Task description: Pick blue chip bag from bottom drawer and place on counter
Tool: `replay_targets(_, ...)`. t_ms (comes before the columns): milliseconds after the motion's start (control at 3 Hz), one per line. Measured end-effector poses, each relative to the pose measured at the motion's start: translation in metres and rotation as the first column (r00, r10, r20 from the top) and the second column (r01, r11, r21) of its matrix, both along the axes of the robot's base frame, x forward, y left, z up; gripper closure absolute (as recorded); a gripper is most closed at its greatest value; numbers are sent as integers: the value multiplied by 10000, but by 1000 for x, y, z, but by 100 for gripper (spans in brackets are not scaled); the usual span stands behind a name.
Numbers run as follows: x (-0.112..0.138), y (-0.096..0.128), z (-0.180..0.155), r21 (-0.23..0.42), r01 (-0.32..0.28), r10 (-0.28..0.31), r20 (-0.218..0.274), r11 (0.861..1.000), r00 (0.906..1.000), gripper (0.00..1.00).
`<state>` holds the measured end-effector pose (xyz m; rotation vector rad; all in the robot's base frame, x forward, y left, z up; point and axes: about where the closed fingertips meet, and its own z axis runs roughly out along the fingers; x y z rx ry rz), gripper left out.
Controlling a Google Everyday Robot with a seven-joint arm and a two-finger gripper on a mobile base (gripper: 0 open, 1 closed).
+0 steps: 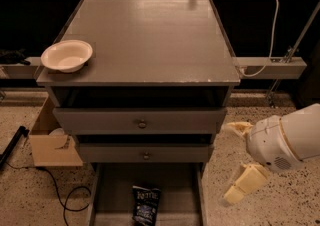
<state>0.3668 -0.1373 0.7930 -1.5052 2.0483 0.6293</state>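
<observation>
The gripper (239, 159), jaws spread wide and empty in apparent readiness, was held at 2 o'clock of the blue chip bag (146, 205) lying in the opened bottom drawer (114, 190).

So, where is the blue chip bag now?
The blue chip bag lies in the open bottom drawer, lower centre of view; the open gripper is outside, to the right.

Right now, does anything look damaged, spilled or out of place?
Only minor: the counter has pale chips on its front edge, and the bowl sits at its left front corner. Nothing is spilled. The gripper hangs open beside the drawers.
</observation>
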Motion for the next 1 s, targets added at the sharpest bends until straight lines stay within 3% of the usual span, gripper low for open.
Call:
replay_targets(333, 0, 0, -1, -25, 56, -56, 20, 10000, 10000, 0)
replay_targets(667, 4, -1, -2, 223, 574, -578, 142, 9981, 9982, 0)
replay_targets(1000, -1, 7, -5, 358, 1469, -1487, 560, 9885, 9873, 0)
